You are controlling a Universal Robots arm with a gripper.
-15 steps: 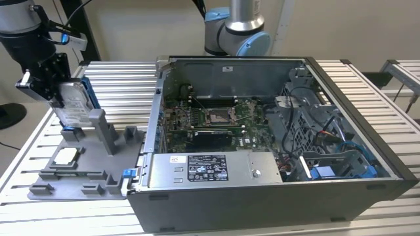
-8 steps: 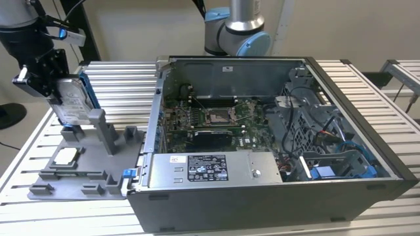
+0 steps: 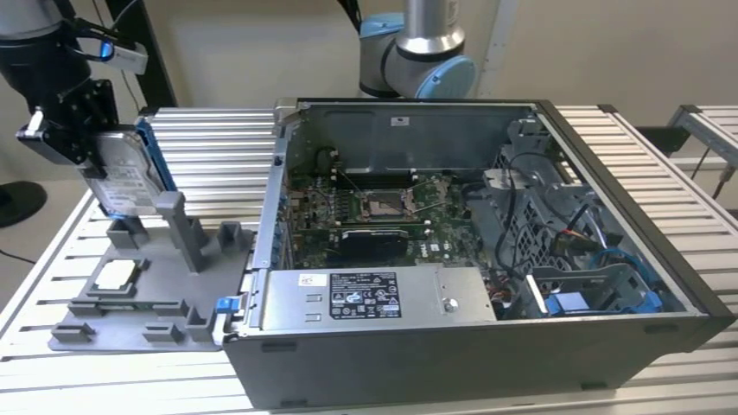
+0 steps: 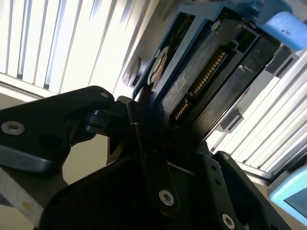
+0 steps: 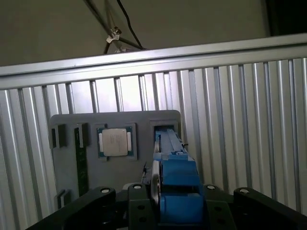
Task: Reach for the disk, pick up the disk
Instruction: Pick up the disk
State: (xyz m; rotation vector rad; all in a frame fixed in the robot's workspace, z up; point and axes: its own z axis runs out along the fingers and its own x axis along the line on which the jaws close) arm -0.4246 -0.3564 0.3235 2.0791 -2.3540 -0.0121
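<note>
Over at the exterior view's left, the gripper (image 3: 92, 143) is clamped on the disk (image 3: 130, 177). The jaws are closed down to the drive's thickness, one finger on each flat face. The disk stands on edge, tilted a little, its white label facing the camera and its blue bracket running along the edge nearer the case (image 3: 485, 346).

Its lower end sits right at the upright posts of the grey holder (image 3: 150, 303). Whether it is seated between them or just clear of them cannot be told.

In the first wrist view the disk (image 5: 175, 175) runs away from the gripper (image 5: 175, 203), blue edge towards the camera. Its far end lines up with a slot at the holder's (image 5: 115, 120) edge. Just beside that slot a square silver chip (image 5: 115, 142) lies flat in its own pocket, apart from the disk. The exterior view shows the same chip (image 3: 116, 275) low on the holder.

In the second wrist view a black finger (image 4: 146, 143) presses flat against the disk (image 4: 201, 72), with the connector pins showing along the drive's end.

The holder rests on the slatted table (image 3: 219, 138), touching the open case. The case lies on its side with the board (image 3: 381, 207) exposed, well apart from the gripper.
</note>
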